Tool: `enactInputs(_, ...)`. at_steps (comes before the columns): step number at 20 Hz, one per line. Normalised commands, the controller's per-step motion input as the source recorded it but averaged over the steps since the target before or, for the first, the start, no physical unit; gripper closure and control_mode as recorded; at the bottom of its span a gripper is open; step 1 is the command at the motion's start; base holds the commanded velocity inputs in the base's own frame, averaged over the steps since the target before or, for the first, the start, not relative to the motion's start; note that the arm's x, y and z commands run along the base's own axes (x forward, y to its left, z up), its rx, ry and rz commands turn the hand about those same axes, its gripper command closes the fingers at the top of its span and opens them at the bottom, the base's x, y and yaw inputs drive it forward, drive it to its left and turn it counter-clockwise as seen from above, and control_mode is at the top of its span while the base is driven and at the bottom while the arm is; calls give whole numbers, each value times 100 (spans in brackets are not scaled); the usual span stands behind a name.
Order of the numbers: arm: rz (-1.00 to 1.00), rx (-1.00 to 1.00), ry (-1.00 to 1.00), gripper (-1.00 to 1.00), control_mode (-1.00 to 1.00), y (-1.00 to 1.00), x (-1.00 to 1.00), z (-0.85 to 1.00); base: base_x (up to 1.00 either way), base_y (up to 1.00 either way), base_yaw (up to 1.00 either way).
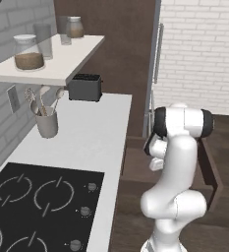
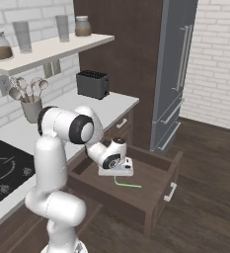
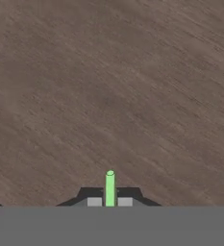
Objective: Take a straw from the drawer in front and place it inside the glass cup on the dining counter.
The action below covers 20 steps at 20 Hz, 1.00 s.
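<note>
The drawer (image 2: 158, 174) is seen pulled out from the brown cabinetry in the right base view, and one straw (image 2: 127, 185), thin and light green, is seen on its wooden floor, one end under the white hand. In the hand view the straw (image 3: 109, 188) is shown pinched between the two dark fingertips (image 3: 95, 193), which are pressed in against it from both sides, with the drawer floor (image 3: 108, 86) behind it. The gripper (image 2: 117, 174) is lowered into the drawer, while in the left base view it is hidden behind the arm and only parts of the drawer are made out. A grey utensil pot (image 1: 46, 122) on the white worktop (image 1: 89, 135) holds several spoons and a whisk; the exact number cannot be told. On the wall shelf (image 1: 62, 64) two jars are counted, a large jar (image 1: 28, 51) part filled with brown grains and a small jar (image 1: 75, 27) with brown contents, and two tall greyish glasses (image 1: 43, 41) stand between them. One black toaster (image 1: 85, 87) is placed under the shelf. A black hob (image 1: 42, 209) is shown with three knobs in the left base view. A tall grey fridge (image 2: 178, 69) is shown in part in the right base view.
</note>
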Motion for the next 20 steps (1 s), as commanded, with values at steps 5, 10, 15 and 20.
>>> enactInputs(5, 0, 4, -23, 100, -100, 20, -35, 100, 0, 0, 0)
enactInputs(10, -3, 5, -15, 100, -100, 31, -53, 100, 0, 0, 0)
enactInputs(15, -11, 5, -4, 100, -100, 35, -37, 100, 0, 0, 0)
enactInputs(20, -14, 7, 1, 100, -100, 23, -3, 100, 0, 0, 0)
